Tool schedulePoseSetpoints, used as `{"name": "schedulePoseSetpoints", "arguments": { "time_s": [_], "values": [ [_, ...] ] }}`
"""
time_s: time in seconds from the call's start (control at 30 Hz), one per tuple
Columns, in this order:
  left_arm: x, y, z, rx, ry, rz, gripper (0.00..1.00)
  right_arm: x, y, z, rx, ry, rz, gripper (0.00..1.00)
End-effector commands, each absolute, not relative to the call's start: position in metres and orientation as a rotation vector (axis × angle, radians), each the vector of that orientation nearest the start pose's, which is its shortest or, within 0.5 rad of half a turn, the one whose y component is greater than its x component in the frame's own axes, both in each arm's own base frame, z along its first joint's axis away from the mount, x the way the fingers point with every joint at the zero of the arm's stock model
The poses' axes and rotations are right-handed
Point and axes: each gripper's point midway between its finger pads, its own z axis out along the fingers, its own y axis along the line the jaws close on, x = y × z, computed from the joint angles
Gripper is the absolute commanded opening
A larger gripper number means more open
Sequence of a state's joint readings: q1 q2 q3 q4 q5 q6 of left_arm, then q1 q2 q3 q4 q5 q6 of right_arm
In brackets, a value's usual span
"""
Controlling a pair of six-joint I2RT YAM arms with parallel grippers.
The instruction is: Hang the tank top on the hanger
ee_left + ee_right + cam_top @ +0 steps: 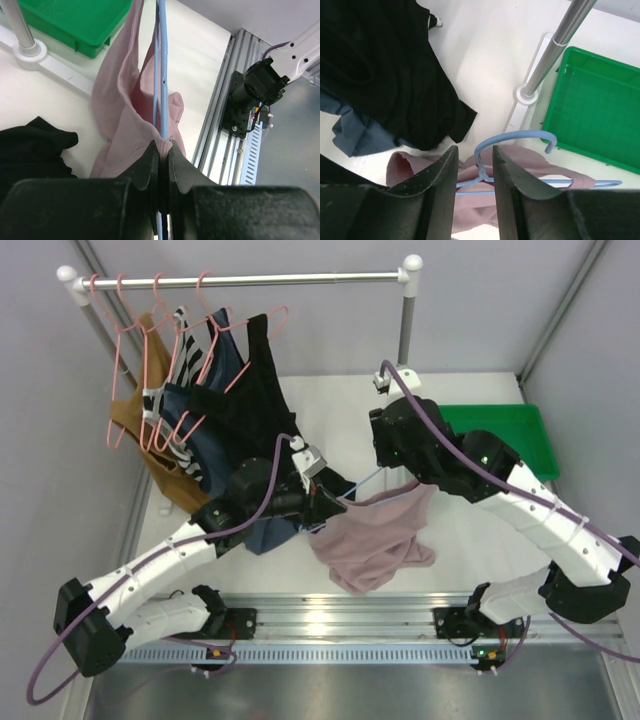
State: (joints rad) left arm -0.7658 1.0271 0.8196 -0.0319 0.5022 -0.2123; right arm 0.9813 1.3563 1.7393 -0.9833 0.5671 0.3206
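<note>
The mauve-pink tank top (375, 535) droops from the light-blue wire hanger (368, 480) down onto the white table between the arms. My left gripper (325, 505) is shut at one end of the hanger. In the left wrist view its jaws (164, 146) pinch a fold of the tank top (125, 105) together with the hanger wire (161, 75). My right gripper (385, 462) hovers at the hook end. In the right wrist view it (475, 150) stands open, with the hanger's neck (480, 167) between the fingers and untouched, and the tank top (470, 210) below.
A clothes rail (240, 280) at the back left carries pink wire hangers with a black top (250, 390), a navy top and others. A green tray (500, 435) lies at the back right, beside the rail's right post (555, 45). An aluminium rail (330, 625) runs along the near edge.
</note>
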Motion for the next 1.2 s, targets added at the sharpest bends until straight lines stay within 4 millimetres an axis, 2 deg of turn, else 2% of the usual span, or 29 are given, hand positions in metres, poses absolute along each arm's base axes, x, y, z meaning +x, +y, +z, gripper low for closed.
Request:
{"name": "schedulePoseSetpoints", "arguments": {
  "time_s": [0.0,0.07,0.17,0.2,0.3,0.33,0.43,0.6,0.7,0.77,0.87,0.9,0.93,0.97,1.17],
  "values": [
    [0.189,-0.308,0.286,0.822,1.579,-1.13,0.0,0.25,0.233,0.379,-0.324,1.969,0.262,0.35],
    [0.19,-0.307,0.29,0.803,1.562,-1.129,0.0,0.249,0.231,0.378,-0.327,1.969,0.26,0.38],
    [0.191,-0.304,0.292,0.764,1.552,-1.13,0.0,0.248,0.23,0.376,-0.325,1.97,0.263,0.48],
    [0.193,-0.303,0.291,0.744,1.561,-1.127,0.0,0.247,0.229,0.375,-0.328,1.971,0.263,0.56],
    [0.192,-0.302,0.289,0.726,1.567,-1.132,0.0,0.245,0.226,0.374,-0.317,1.967,0.268,0.66],
    [0.193,-0.3,0.287,0.713,1.573,-1.124,0.0,0.244,0.224,0.374,-0.309,1.967,0.269,0.73],
    [0.193,-0.295,0.284,0.694,1.58,-1.111,0.0,0.241,0.214,0.377,-0.278,1.955,0.268,0.85],
    [0.193,-0.29,0.282,0.664,1.591,-1.1,0.0,0.233,0.199,0.393,-0.228,1.91,0.309,0.96],
    [0.195,-0.286,0.284,0.64,1.607,-1.084,0.0,0.229,0.19,0.4,-0.211,1.888,0.318,1.0],
    [0.194,-0.283,0.29,0.624,1.61,-1.076,0.0,0.226,0.182,0.407,-0.186,1.867,0.329,1.0],
    [0.195,-0.274,0.311,0.586,1.585,-1.049,0.0,0.224,0.174,0.414,-0.165,1.844,0.334,1.0],
    [0.196,-0.27,0.31,0.576,1.606,-1.026,0.0,0.223,0.169,0.417,-0.151,1.833,0.327,1.0],
    [0.194,-0.266,0.324,0.572,1.594,-1.02,0.0,0.223,0.166,0.418,-0.149,1.828,0.317,1.0],
    [0.193,-0.263,0.327,0.571,1.602,-1.012,0.0,0.223,0.16,0.421,-0.135,1.818,0.299,1.0],
    [0.185,-0.238,0.38,0.538,1.582,-0.943,0.0,0.222,0.149,0.429,-0.112,1.799,0.271,1.0]
  ]
}}
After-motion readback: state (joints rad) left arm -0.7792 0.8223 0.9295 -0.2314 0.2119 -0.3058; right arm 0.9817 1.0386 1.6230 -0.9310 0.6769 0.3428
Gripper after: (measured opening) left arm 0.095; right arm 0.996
